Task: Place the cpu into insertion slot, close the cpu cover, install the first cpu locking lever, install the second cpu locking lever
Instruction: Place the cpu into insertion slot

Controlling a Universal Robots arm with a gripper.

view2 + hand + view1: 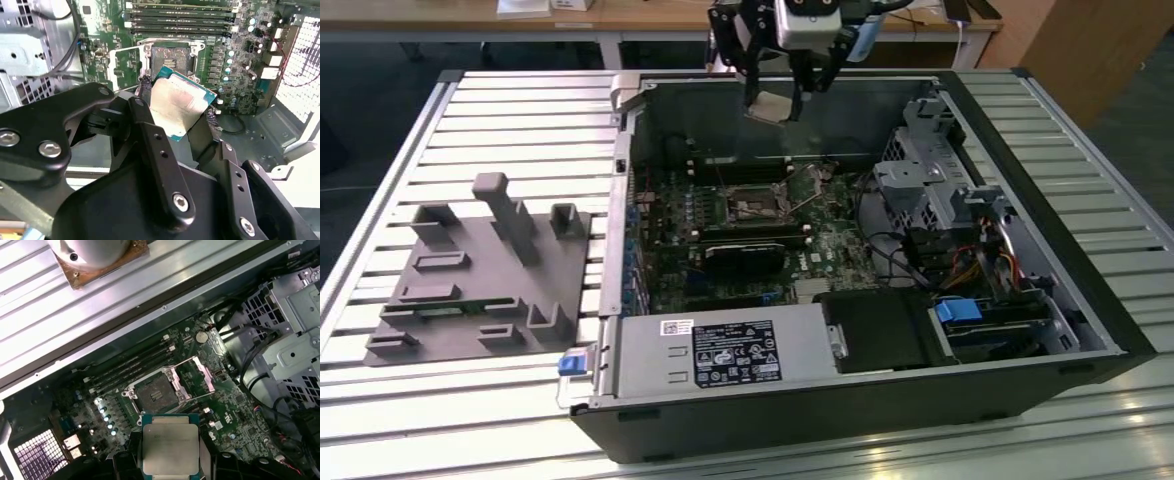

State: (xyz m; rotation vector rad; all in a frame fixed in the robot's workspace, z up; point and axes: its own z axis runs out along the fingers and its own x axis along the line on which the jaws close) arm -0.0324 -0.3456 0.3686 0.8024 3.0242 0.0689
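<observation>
The gripper (781,95) has its jaws clamped on opposite edges of the cpu (177,105), which hangs well above the open insertion slot (156,391); the chip looks light, stiff, smooth-topped and likely fragile underneath, so gripping the edges seems right.

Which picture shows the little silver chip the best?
The first wrist view: the cpu faces the camera flat, with nearly all its metal top showing. The second wrist view shows it tilted in the gripper. In the exterior view it looks tiny.
</observation>
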